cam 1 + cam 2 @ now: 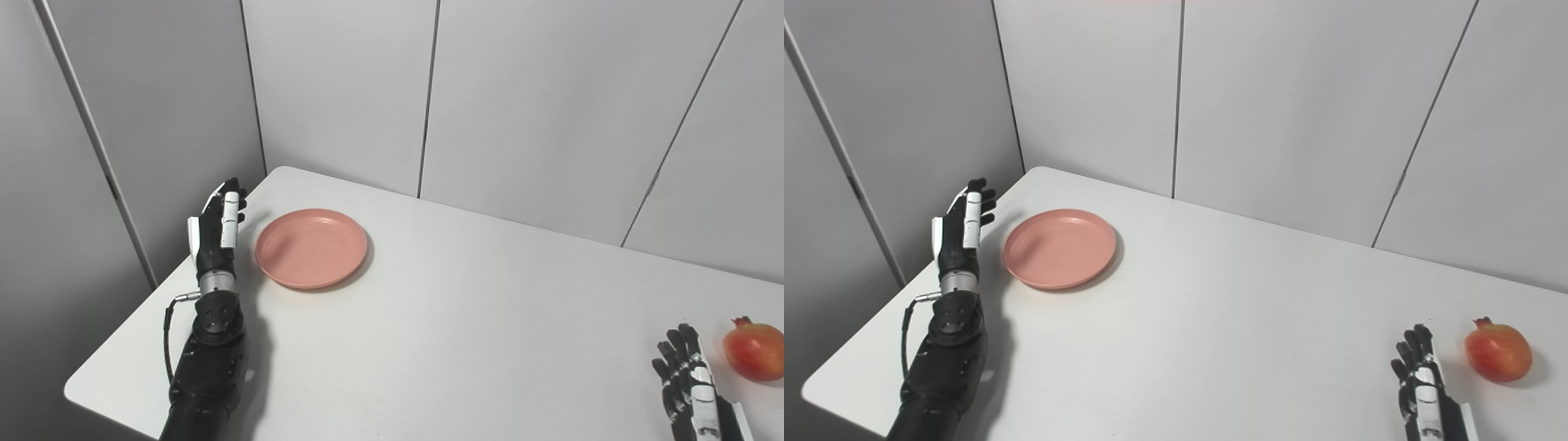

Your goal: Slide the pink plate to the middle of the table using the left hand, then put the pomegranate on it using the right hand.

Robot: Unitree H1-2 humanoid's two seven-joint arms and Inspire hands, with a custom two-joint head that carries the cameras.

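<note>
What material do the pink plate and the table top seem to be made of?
Pink plate: probably plastic, matte; its colour is even and opaque, with only a soft sheen on the raised rim. Table: a smooth white top, perhaps laminate; it has no grain, only faint reflections.

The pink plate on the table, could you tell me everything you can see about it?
The pink plate is round and shallow, salmon-pink, with a low raised rim and a flat well. It looks like matte plastic and holds nothing. It lies flat, right way up, on the white table, near the far left corner. The left hand stands edge-on just to its left, fingers apart, with a small gap showing, so nothing but the table seems to touch it. The pomegranate lies far away, at the right.
</note>
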